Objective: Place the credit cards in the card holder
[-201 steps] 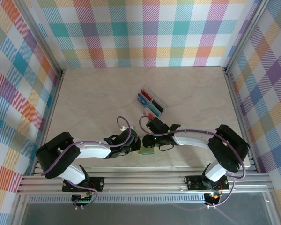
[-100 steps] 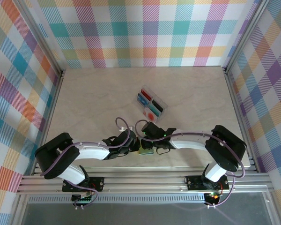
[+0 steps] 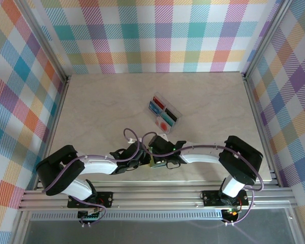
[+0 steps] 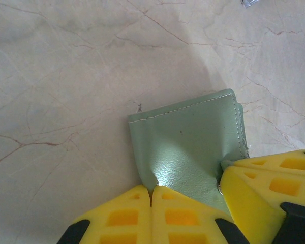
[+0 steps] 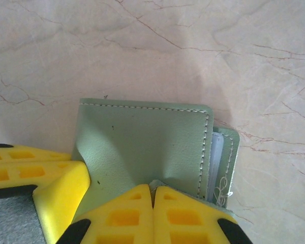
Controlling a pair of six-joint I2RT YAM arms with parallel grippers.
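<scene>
Presently, the left gripper (image 4: 151, 192) is clamped, its yellow fingertips pressed together on the left edge of the card holder (image 4: 185, 137), dimpling the soft green cover. The card holder lies flat on the marble-patterned table (image 3: 101, 101), near its front edge, between the two wrists. It is folded, with white stitching along its border. In the right wrist view a second leaf and a clear sleeve show past its right-hand edge. The right gripper (image 5: 153, 194) is likewise closed on the card holder, just beside the left gripper, pinching a fold of the cover. Farther back and slightly right, well apart from the card holder, a clear tray (image 3: 179, 117) holds the credit cards (image 3: 154, 106): red, blue, dark and teal faces are discernible.
</scene>
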